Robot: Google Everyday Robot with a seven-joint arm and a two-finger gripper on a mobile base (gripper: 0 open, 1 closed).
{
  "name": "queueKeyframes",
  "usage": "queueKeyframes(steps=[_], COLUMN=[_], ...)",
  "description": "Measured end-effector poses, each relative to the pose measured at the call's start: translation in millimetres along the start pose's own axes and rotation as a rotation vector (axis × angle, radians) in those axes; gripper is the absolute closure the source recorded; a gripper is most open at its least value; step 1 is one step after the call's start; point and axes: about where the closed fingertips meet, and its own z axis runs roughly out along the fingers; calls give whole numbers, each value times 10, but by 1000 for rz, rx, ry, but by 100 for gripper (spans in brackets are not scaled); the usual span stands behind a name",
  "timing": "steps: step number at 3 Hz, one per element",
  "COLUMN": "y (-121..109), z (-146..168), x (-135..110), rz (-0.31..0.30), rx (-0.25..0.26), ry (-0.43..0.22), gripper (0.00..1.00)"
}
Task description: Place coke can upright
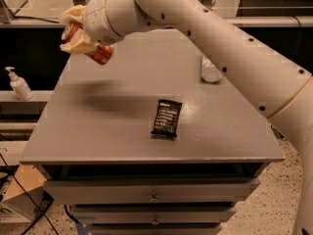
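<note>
The coke can [100,54] is a red-orange can held tilted in the air above the far left part of the grey table [117,126]. My gripper [77,31] is at the upper left of the camera view, at the end of the long white arm. Its pale fingers [78,44] are shut on the can. Part of the can is hidden between the fingers. Its dark shadow lies on the tabletop below.
A black snack wrapper [167,118] lies flat near the table's middle. A clear plastic bottle [210,70] sits at the far right, partly behind my arm. A soap dispenser [18,84] stands on a shelf at the left. Drawers run under the front edge.
</note>
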Motion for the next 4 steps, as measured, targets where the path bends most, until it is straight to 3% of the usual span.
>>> queueKeyframes(steps=[2,4], y=[-105,-205], z=[-209,-353], x=[208,373], rz=[106,163], rx=[142,219], ry=[-83,-155], gripper=[100,100])
